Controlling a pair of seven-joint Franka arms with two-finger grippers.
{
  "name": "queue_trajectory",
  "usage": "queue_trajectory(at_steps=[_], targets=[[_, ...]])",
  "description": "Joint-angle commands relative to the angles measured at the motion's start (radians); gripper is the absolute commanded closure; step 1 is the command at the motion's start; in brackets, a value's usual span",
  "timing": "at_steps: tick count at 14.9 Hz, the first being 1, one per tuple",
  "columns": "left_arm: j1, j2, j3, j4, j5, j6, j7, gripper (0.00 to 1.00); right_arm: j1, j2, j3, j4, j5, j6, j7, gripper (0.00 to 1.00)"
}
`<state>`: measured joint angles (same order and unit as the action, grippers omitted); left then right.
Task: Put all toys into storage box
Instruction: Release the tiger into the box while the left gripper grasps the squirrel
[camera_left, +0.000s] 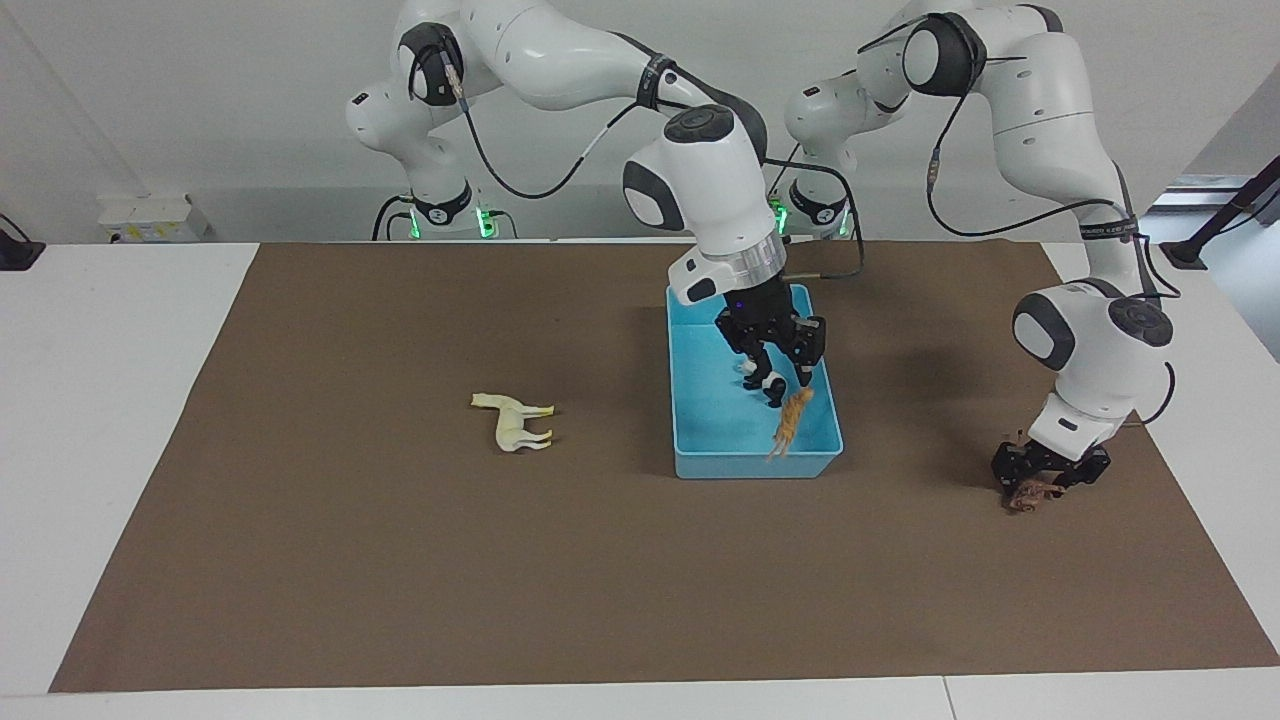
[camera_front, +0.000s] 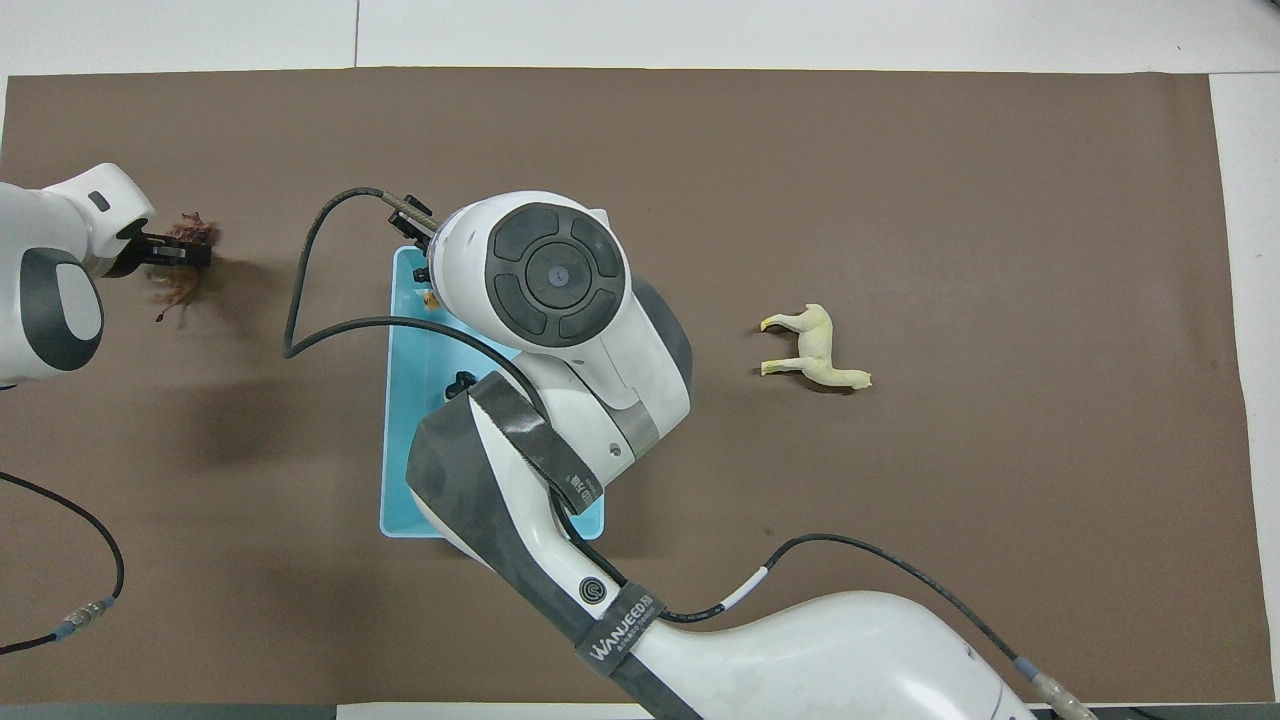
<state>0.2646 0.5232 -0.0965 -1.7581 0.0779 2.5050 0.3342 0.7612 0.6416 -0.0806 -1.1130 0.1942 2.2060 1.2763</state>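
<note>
Right gripper (camera_left: 783, 355) hung open over the storage box (camera_left: 700, 420), tiger (camera_left: 790, 425) dropping in, panda (camera_left: 765, 382) inside, left gripper (camera_left: 1040, 480) closing on the lion (camera_left: 1030, 495) at the mat, horse (camera_left: 515, 420) lying apart toward the right arm's end.

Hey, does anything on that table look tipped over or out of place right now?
Yes: the cream horse lies on its side on the brown mat, apart from the blue storage box. The tiger is in the air, dropping from the right gripper.
</note>
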Motion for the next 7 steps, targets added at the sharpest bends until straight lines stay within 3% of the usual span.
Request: queue_trajectory(at_steps=[1, 4, 7], targets=[[-0.007, -0.011, 0.000, 0.078, 0.017, -0.131, -0.020, 1.00, -0.011, -0.026, -0.007, -0.007, -0.031, -0.099, 0.026, 0.00], [-0.105, -0.031, -0.006, 0.215, 0.004, -0.370, -0.186, 1.00, -0.087, -0.082, -0.010, -0.024, -0.140, -0.306, -0.099, 0.00], [-0.239, -0.165, -0.011, 0.214, -0.039, -0.570, -0.470, 1.00, -0.221, -0.163, -0.013, -0.123, -0.150, -0.384, -0.485, 0.00]])
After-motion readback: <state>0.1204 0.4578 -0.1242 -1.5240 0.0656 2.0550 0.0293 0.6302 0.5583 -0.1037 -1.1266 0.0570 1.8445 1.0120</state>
